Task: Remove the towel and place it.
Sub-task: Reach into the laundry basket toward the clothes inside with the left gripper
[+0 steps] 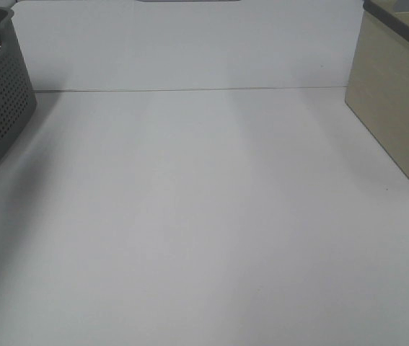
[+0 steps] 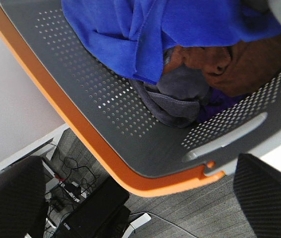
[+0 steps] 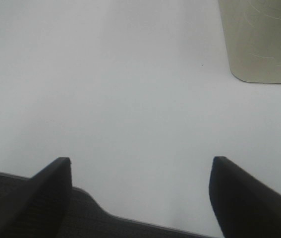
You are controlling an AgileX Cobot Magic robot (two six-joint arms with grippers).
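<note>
the towel is lying bunched inside the grey basket, showing no clear long axis; the left gripper, jaws apart, is hovering just beyond that basket's rim, looking nearer than the right gripper, also gaping, away from the basket.

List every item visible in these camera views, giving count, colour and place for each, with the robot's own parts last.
towel: one, royal blue, bunched inside the basket.
grey cloth: one, dark grey, in the basket, partly under the towel.
brown cloth: one, brown, in the basket beside the grey cloth.
basket: one, grey, perforated, orange edge, at the table's left side.
bin: one, beige with grey rim, at the table's right side.
table: one, white, beneath both containers.
left end effector: one, black, open, facing the basket.
right end effector: one, black, open, above the table near the bin.
</note>
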